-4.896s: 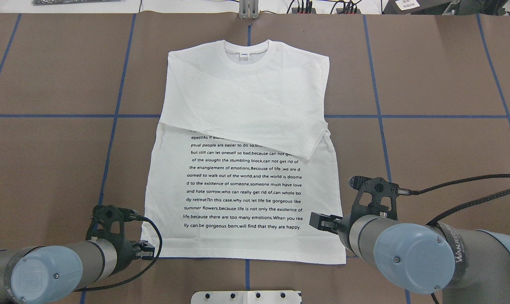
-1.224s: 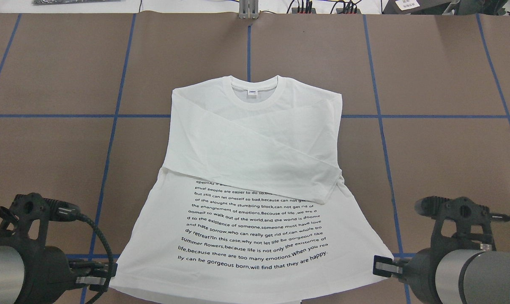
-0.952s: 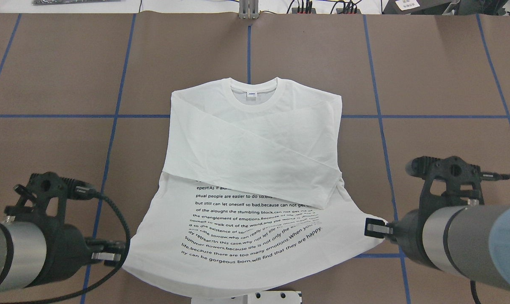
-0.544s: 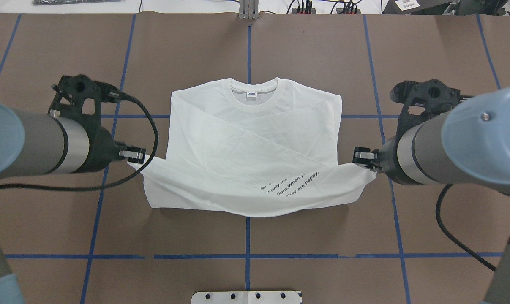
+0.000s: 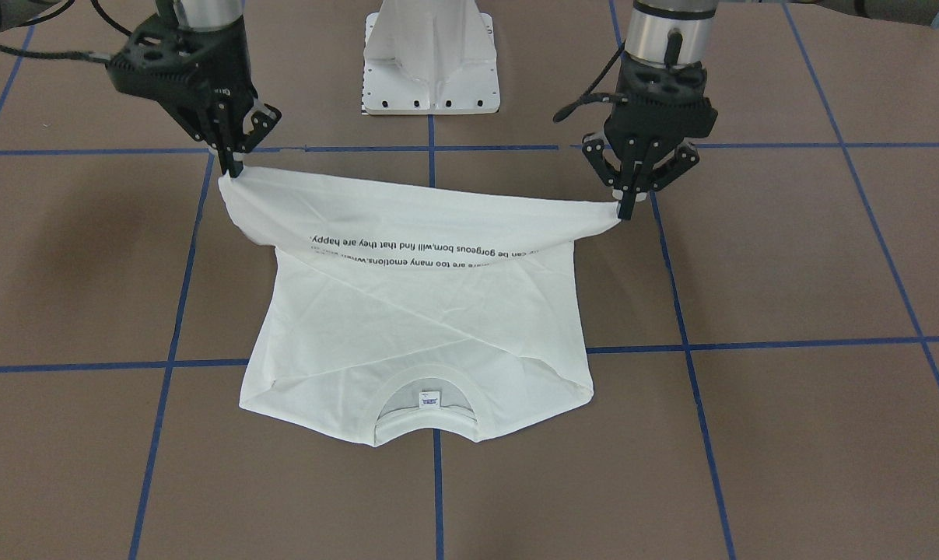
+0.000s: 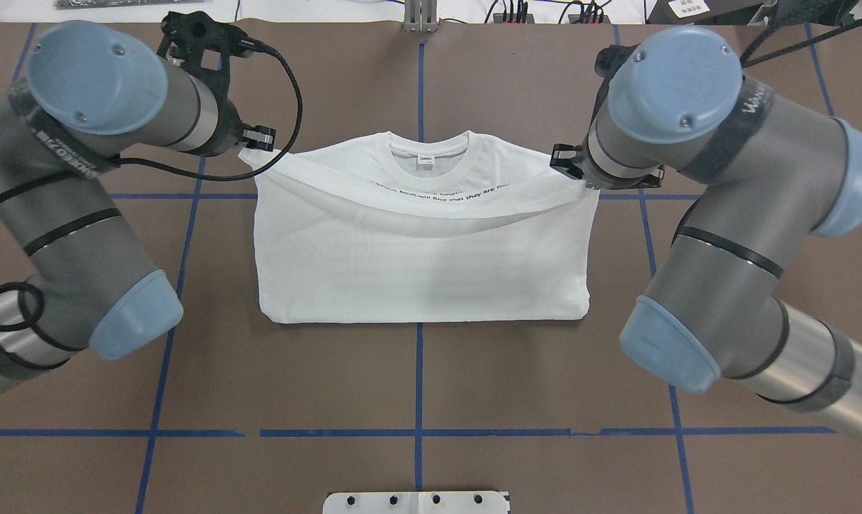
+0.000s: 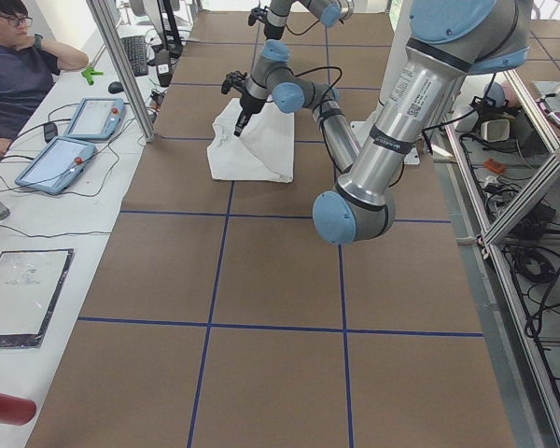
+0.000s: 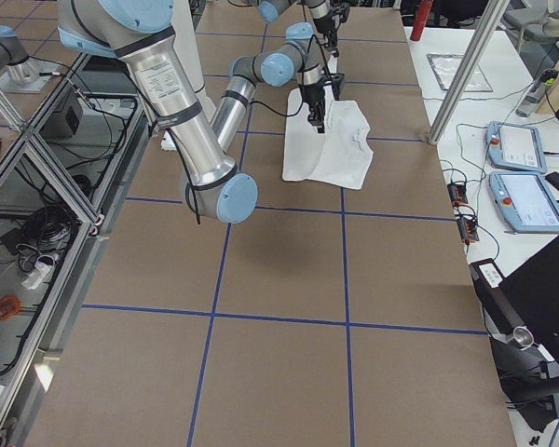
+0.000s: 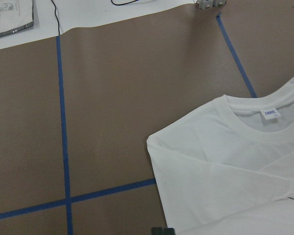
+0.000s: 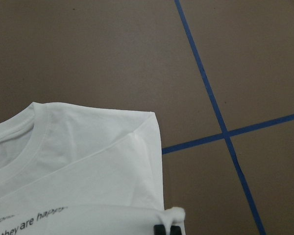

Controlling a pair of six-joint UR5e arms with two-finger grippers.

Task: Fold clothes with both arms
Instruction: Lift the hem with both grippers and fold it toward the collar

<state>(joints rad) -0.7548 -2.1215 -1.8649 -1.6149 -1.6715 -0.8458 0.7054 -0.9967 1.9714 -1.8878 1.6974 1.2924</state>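
The clothes are one white long-sleeved T-shirt (image 6: 420,264) lying on the brown table, doubled over on itself. Its hem is lifted and stretched between both grippers, high above the table. My left gripper (image 6: 256,139) is shut on one hem corner and appears at the right of the front-facing view (image 5: 623,210). My right gripper (image 6: 566,160) is shut on the other corner and appears at that view's left (image 5: 232,169). Two lines of black text (image 5: 407,253) show under the raised hem. The collar (image 5: 426,404) with its label lies flat. The right wrist view shows the pinched hem corner (image 10: 171,215).
Blue tape lines (image 6: 418,428) grid the table. The white pedestal base (image 5: 430,62) stands at the robot's edge. A metal bracket (image 6: 418,18) sits at the far edge. A person (image 7: 19,65) sits at a side desk with tablets (image 7: 65,154). Aluminium posts (image 8: 461,88) border the table.
Both grippers first pulled the shirt toward the robot, then carried the hem up and over toward the collar. The printed text is now almost all covered by the fold.
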